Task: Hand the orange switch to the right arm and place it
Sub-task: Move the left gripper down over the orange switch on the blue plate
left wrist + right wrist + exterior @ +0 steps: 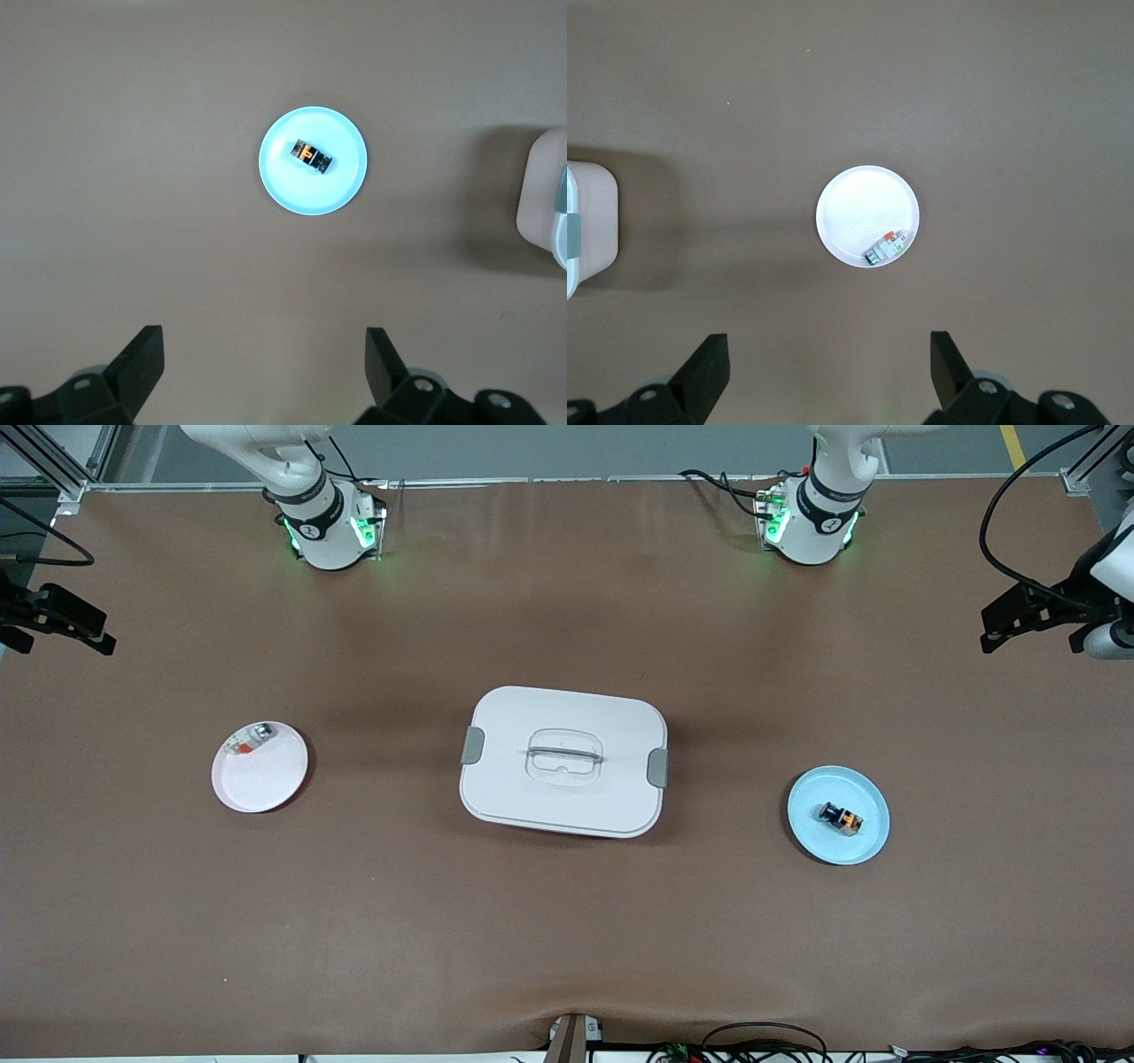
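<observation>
- Front view: your orange switch (840,817) lies on the blue plate (866,847) at lower right of the frame, by the left arm's end of the worktop (567,939), so the left arm must fetch it first. The lidded white box (563,761) sits mid-frame; the white plate (266,779) at left carries a silvery-and-red piece (251,739).
- Left wrist view: the left pincer (264,359) hangs high over bare worktop with both fingers spread wide and nothing between them; switch and plate sit in the upper centre of the frame, ready for a descent.
- Right wrist view: the right pincer (829,360) waits likewise released and empty, its white plate mid-frame, probably where you will set the switch.
</observation>
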Controlling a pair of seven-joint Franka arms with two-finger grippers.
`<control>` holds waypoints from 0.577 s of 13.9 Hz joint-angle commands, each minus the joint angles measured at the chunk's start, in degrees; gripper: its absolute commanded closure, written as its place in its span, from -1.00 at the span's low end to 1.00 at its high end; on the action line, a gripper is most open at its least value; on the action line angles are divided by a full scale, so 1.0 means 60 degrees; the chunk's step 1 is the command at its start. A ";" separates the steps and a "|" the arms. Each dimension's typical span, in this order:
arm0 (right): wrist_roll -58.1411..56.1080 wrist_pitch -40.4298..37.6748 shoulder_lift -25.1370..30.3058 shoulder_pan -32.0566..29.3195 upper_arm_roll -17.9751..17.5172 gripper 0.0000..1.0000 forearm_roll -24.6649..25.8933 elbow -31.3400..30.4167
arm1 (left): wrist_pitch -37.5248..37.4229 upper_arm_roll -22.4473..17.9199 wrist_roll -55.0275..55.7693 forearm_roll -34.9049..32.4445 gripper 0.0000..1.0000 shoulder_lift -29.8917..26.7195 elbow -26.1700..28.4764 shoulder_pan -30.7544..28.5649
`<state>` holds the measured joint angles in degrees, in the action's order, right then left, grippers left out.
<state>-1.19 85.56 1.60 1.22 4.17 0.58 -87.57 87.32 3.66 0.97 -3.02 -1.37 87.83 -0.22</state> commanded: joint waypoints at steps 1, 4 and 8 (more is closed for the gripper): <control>0.0008 -0.0109 -0.0105 -0.0116 -0.0123 -1.00 0.0006 0.0239 | -0.0199 0.0020 -0.0162 -0.0038 -1.00 0.0097 -0.0283 -0.0007; 0.0008 -0.0109 -0.0105 -0.0102 -0.0123 -1.00 0.0006 0.0239 | -0.0199 0.0006 -0.0206 -0.0081 -1.00 0.0126 -0.0283 -0.0050; 0.0008 -0.0109 -0.0105 -0.0102 -0.0123 -1.00 0.0006 0.0239 | -0.0097 0.0005 -0.0206 -0.0023 -1.00 0.0447 -0.0094 -0.0094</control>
<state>-1.19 85.56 1.60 1.23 4.08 0.58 -87.56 87.27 3.59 0.93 -3.02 -0.39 87.73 -0.47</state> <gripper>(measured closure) 0.000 0.000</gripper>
